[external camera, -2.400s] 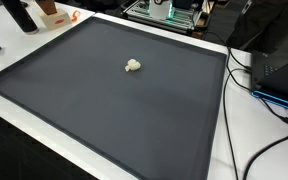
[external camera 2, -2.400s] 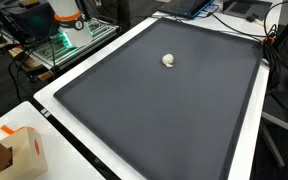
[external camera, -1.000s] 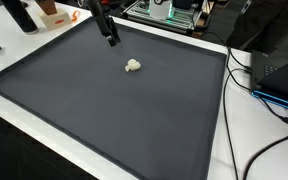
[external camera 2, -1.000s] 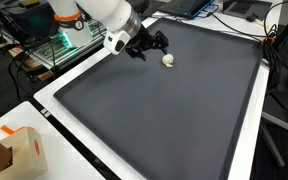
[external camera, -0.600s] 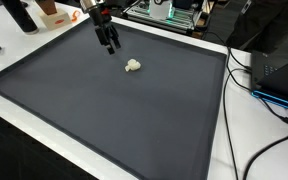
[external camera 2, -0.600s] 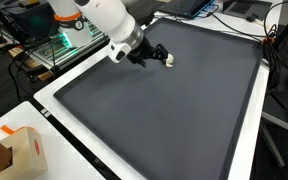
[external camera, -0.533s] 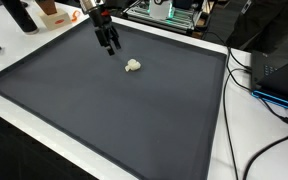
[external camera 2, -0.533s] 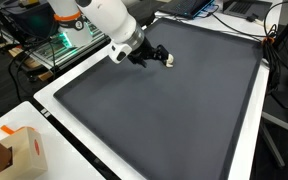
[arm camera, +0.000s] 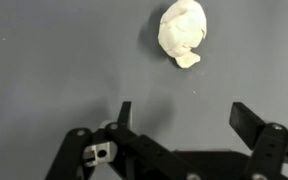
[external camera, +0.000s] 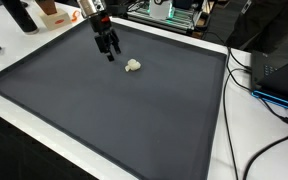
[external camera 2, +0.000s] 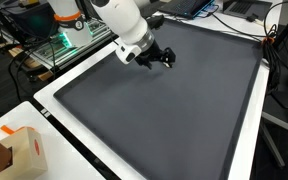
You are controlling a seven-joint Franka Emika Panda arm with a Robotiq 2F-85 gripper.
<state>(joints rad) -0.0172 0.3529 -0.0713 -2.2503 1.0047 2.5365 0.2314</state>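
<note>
Wrist view: a small white lump (arm camera: 183, 32) is seen in the upper middle of the frame, lying on the dark grey mat (arm camera: 44, 60). Its surface is crumpled and irregular, and its material cannot be told. It is judged to be very light and soft, easily crushed or flicked aside, and unlikely to be slippery. A gentle hold across its broad middle, one finger on each flank, is judged most suitable. The narrow tab at its lower edge is judged a poor place to grip.

The gripper (arm camera: 184, 112) is recorded with its jaws spread wide and nothing between them. The lump lies apart from both fingers, ahead of the gap and roughly in line with it.

In an exterior view the gripper (external camera: 109, 50) is found in the upper left of the frame, fingers pointed down at the mat (external camera: 134, 120). The lump (external camera: 133, 66) lies just beside it to the lower right, untouched. In an exterior view the white arm (external camera 2: 124, 25) is seen entering from the top of the frame, bent at the wrist so that the gripper (external camera 2: 164, 60) is angled down and rightward. The lump is hidden there behind the fingers.
</note>
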